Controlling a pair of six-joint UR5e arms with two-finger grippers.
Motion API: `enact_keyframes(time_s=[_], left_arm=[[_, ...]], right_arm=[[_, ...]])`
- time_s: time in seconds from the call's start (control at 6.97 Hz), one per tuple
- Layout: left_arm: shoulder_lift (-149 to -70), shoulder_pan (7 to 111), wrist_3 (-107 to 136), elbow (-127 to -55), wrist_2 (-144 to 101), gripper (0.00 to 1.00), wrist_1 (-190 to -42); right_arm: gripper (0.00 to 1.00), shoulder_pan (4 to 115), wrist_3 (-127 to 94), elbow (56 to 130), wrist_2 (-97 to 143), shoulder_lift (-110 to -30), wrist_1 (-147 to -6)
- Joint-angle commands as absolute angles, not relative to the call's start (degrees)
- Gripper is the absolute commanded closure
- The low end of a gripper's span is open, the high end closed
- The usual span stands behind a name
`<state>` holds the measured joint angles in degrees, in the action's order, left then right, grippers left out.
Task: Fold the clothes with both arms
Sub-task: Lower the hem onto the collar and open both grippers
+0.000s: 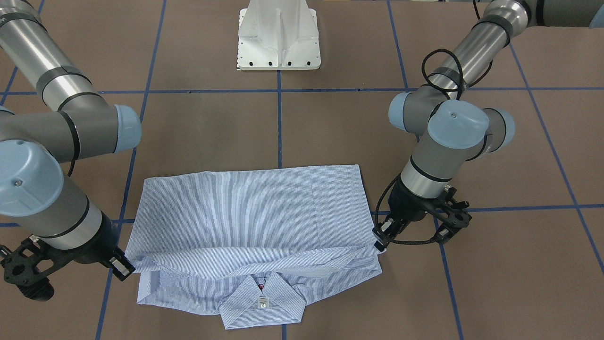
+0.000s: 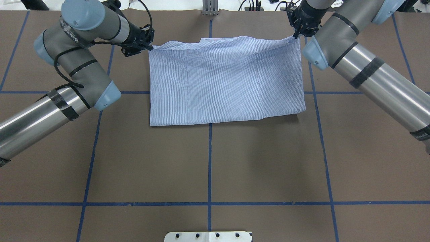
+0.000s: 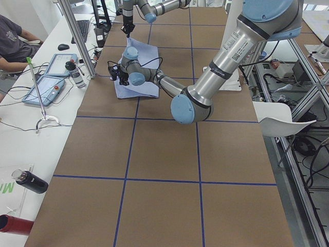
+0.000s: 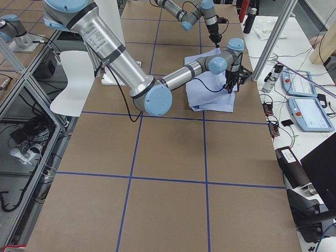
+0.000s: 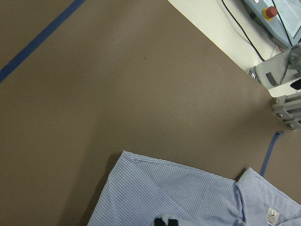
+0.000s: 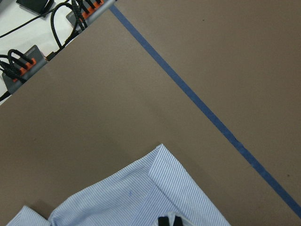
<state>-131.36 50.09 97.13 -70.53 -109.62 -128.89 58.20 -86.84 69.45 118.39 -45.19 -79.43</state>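
At the far side of the brown table (image 2: 235,161) crossed by blue tape lines, well away from the white pedestal base (image 1: 279,42), lies the light blue button-up shirt (image 1: 255,208) with fine white stripes. It is folded into a wide rectangle, its upper layer brought over toward the collar (image 1: 262,302). The collar lies flat and shows past the fold edge on the operators' side. The black two-finger left gripper (image 1: 381,240) is at the corner of that upper layer on the robot's left, its fingers (image 5: 161,222) drawn almost together and pinching the cloth. The black two-finger right gripper (image 1: 123,268) is at the opposite corner, its fingertips (image 6: 163,221) likewise closed on the striped fabric. The edge between the two corners casts a thin shadow on the layer beneath
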Motion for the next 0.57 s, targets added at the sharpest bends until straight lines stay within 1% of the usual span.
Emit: enact_keyframes(time_s=[0.0, 0.14, 0.29, 0.43], left_arm=[[-132.45, 50.1, 96.68, -65.59, -108.03, 1.0, -133.31], [-132.8, 50.1, 96.59, -63.39, -107.93, 0.64, -135.07], [-132.89, 50.1, 95.55, -61.89, -107.93, 0.45, -136.57], [-132.89, 50.1, 94.58, -61.96, -107.93, 0.29, -136.58]], right_arm=[[1.0, 56.08, -85.08, 64.35, 114.27, -44.04, -76.04], [0.96, 55.99, -85.08, 62.51, 114.17, -43.86, -74.72], [0.48, 55.64, -85.17, 61.19, 114.08, -43.86, -72.97], [0.35, 55.63, -85.69, 61.08, 114.08, -43.34, -72.95]])
